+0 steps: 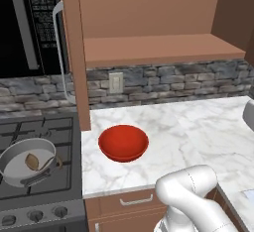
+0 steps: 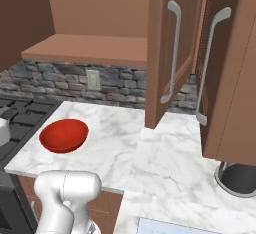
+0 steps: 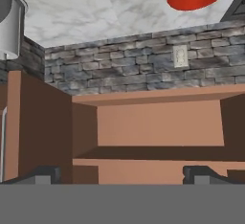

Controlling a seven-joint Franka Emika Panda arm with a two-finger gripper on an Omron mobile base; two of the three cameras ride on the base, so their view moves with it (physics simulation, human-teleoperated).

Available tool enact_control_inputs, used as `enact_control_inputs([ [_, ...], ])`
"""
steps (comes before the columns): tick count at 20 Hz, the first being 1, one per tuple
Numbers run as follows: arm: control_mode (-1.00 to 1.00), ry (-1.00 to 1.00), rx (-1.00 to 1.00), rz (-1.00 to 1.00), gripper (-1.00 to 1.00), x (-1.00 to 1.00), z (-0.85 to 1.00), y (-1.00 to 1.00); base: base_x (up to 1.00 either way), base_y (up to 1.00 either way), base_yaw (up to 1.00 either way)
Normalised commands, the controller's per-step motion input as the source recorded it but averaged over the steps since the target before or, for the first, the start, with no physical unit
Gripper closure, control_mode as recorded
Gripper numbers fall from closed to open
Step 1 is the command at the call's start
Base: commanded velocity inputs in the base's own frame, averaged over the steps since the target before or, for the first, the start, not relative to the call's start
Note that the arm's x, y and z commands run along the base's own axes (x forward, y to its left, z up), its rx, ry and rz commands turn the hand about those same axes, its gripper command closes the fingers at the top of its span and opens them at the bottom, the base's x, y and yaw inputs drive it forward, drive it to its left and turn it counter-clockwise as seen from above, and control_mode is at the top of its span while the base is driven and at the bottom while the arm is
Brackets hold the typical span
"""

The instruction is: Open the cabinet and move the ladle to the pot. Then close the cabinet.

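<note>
Both cabinet (image 2: 170, 53) doors stand swung open; my right base camera shows their panelled reddish-brown wood and long silver bar handles. From the left base camera I see the brown ladle (image 1: 42, 164) lying in the shallow grey metal pot (image 1: 25, 164) on the stove (image 1: 49, 132), beside a glossy red bowl (image 1: 123, 143) on veined white marble. My gripper (image 3: 122, 175) is spread wide, holding nothing, facing the bare shelves upside down.
</note>
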Motion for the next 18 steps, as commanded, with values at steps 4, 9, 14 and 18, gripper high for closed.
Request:
enact_control_inputs([
  [4,-1.0,0.0,0.0,0.02,-1.0,0.0,0.0,0.0,0.11,-0.08,0.07],
  [9,-1.0,0.0,0.04,0.0,-1.0,0.0,0.1,-0.1,0.0,0.0,0.0],
  [14,-1.0,0.0,0.05,0.0,-1.0,0.0,0.17,-0.21,0.0,0.0,0.0],
  [18,-1.0,0.0,0.05,0.0,-1.0,0.0,0.2,-0.29,0.0,0.0,0.0],
])
